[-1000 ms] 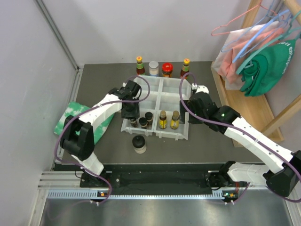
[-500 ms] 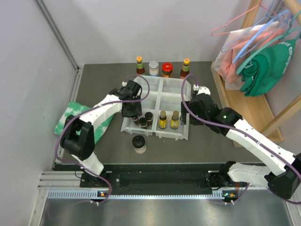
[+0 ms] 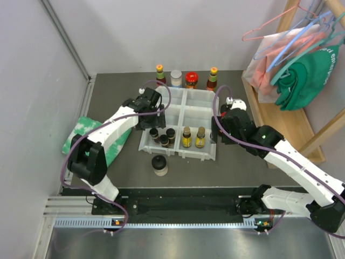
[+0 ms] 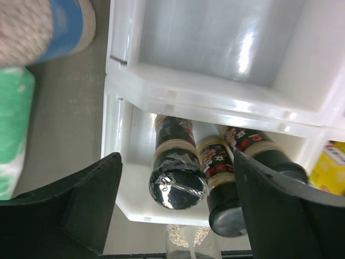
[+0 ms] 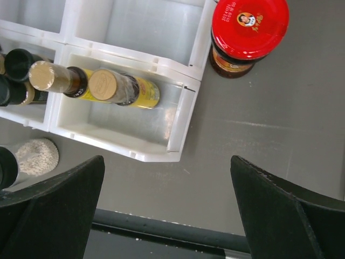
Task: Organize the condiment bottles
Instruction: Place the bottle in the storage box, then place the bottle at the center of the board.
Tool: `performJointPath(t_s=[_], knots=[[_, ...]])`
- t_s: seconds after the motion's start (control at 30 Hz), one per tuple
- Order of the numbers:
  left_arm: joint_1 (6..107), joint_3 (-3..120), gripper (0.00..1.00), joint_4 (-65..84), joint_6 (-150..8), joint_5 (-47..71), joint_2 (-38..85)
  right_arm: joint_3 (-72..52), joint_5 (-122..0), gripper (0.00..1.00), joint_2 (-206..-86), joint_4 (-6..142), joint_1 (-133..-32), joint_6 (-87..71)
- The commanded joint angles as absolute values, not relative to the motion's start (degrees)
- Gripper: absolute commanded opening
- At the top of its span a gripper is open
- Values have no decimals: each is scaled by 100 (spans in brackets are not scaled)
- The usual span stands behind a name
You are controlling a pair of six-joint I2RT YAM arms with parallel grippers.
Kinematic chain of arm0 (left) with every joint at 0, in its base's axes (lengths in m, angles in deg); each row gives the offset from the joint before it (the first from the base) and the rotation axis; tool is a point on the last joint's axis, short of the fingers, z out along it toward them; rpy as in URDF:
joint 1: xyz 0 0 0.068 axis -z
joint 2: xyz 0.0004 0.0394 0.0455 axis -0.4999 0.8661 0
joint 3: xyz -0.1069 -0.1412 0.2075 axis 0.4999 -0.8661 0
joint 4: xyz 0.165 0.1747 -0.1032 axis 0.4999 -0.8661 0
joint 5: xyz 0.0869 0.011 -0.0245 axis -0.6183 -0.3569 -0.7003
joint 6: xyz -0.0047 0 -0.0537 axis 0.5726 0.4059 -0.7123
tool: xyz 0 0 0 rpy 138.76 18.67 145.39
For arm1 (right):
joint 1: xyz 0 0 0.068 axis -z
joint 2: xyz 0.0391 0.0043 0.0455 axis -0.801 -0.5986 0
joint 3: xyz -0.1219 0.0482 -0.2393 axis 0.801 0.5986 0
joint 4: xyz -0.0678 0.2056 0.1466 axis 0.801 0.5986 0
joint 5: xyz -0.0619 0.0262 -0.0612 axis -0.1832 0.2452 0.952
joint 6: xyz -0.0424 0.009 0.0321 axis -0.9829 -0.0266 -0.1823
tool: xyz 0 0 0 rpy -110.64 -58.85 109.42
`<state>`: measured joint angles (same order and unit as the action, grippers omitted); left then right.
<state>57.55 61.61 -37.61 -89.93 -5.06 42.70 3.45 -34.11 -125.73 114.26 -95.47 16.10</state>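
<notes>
- Top external view: the condiment bottles are part-sorted by kind. Three dark spice jars (image 3: 163,136) fill the near-left compartment of the white tray (image 3: 207,156), and two yellow-labelled bottles (image 3: 193,136) the near-right.
- Unsorted, I judge: two yellow-green-capped bottles (image 3: 160,74), a pale-lidded jar (image 3: 176,77) and a red-lidded jar (image 3: 191,80) lined up just beyond the tray, and a black-capped jar (image 3: 159,164) alone on its near side.
- The left gripper (image 4: 177,159) hangs over the near-left compartment, fingers spread wide either side of the leftmost spice jar, clear of it.
- The right gripper (image 5: 167,162) is wide too and holds nothing, by the tray's near-right corner. A second red-lidded jar (image 5: 249,27) stands just right of the tray, a likely next pick.
- A green-white cloth (image 3: 81,135) lies far left.
</notes>
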Motion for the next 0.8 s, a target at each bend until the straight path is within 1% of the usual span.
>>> performJointPath(t_s=[0.0, 0.07, 0.17, 0.33, 0.43, 0.5, 0.6, 0.7, 0.73, 0.77], knots=[[5751, 6693, 94, -3885, -8762, -672, 3836, 112, -3077, 99, -12389, 11685, -9559, 1628], [5759, 6808, 99, -3972, -8718, -654, 3827, 120, -3024, 99, -12345, 11807, -9551, 1663], [5759, 6923, 99, -3999, -8605, -601, 3713, 138, -2867, 99, -12249, 11966, -9551, 1724], [5733, 6756, 99, -3736, -8428, -680, 3388, 234, -2436, 99, -11959, 12160, -9542, 1777], [5689, 6633, 99, -3630, -8384, -680, 3247, 234, -2452, 99, -11941, 12064, -9323, 1638], [5663, 6589, 99, -3569, -8384, -689, 3168, 217, -2584, 99, -12020, 11845, -8989, 1532], [5619, 6571, 99, -3533, -8358, -751, 3054, 173, -2962, 99, -12327, 11467, -8542, 1242], [5575, 6527, 99, -3472, -8314, -830, 2931, -11, -3112, 99, -12994, 10983, -8199, 987], [5549, 6492, 99, -3393, -8244, -839, 2895, -99, -3225, 99, -13465, 10834, -8101, 934], [5540, 6431, 99, -3375, -8226, -847, 2860, -317, -3270, 99, -13688, 10815, -8048, 925]])
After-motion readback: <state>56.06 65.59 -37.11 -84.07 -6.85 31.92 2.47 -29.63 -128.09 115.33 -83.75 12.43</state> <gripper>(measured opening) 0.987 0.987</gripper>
